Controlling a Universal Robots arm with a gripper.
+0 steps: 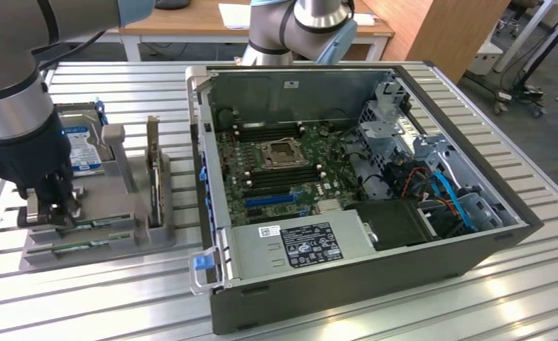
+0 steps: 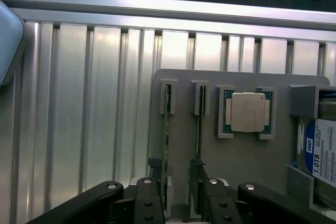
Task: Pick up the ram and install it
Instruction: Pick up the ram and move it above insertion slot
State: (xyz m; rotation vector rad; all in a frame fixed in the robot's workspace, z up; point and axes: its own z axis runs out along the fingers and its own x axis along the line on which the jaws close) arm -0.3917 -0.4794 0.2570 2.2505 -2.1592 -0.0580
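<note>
Slatted table (image 1: 516,298), pincer (image 2: 175,174) spread astride ram (image 2: 167,129), wrist view adds processor (image 2: 248,112), exterior view computer case (image 1: 355,288)

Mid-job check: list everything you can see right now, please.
holder: 1, grey, exterior view's left of case
ram sticks: 2, green, edge-up in holder slots
CPU: 1, silver on green, holder pocket beside them
hard drive: 1, silver, blue-white label, holder
expansion card: 1, dark, upright in holder
computer case: 1, dark grey, open, green motherboard inside
table: 1, aluminium slats, under everything
gripper: 1, black, open, low over the ram sticks
</note>
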